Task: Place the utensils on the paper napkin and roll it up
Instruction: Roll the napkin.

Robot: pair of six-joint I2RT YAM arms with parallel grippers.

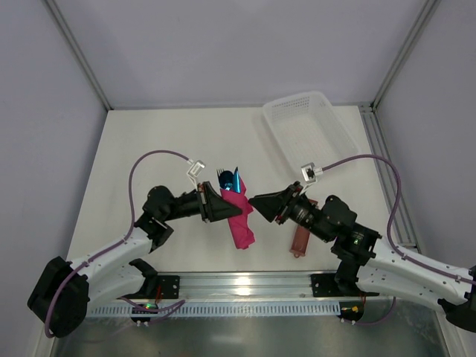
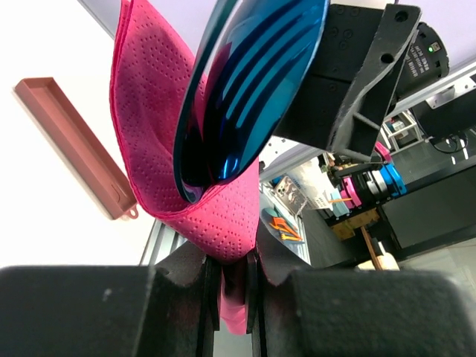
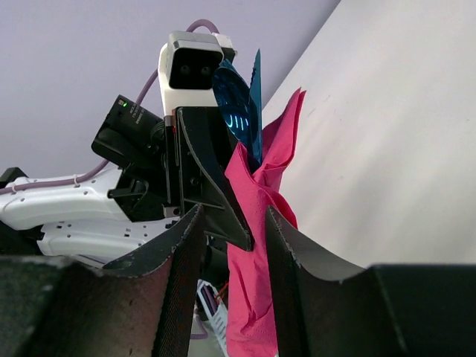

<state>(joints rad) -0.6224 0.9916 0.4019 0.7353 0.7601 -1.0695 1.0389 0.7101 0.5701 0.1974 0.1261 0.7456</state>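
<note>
- Magenta-pink paper napkin (image 1: pixel 239 217) is bunched lengthwise around the utensils (image 1: pixel 230 178), near the middle of the white table (image 1: pixel 149 141), between the two arms.
- Left gripper (image 1: pixel 223 207): fingers closed tight on the napkin. The left wrist view shows pink paper pinched in the narrow slot between the two fingers (image 2: pixel 186 297).
- Above that pinch, the napkin (image 2: pixel 149 111) opens into a dotted, folded pocket.
- Blue utensils (image 2: pixel 253 82) stick out of the pocket's top. A round spoon bowl is visible, with fork tines showing against it. The handles are hidden inside the paper.
- Top view: the blue tips point toward the far edge of the table, and the napkin's other end trails toward the arm bases. I cannot tell whether that end touches the table.
- Right gripper (image 1: pixel 256 202) faces the left gripper from the opposite side, very close to the napkin.
- Right wrist view: the right gripper (image 3: pixel 233 216) has its fingers spread apart. The napkin (image 3: pixel 256 245) stands in the gap, with clear space on the left-finger side. It is not clamped.
- The same view shows the utensils (image 3: pixel 239 111) rising above the paper, beside the left gripper (image 3: pixel 204 178).
- Reddish-brown sleeve (image 1: pixel 300 239) lies flat on the table under the right arm, apart from the napkin.
- White mesh basket (image 1: pixel 312 126) sits at the far right of the table, well away from both grippers.
</note>
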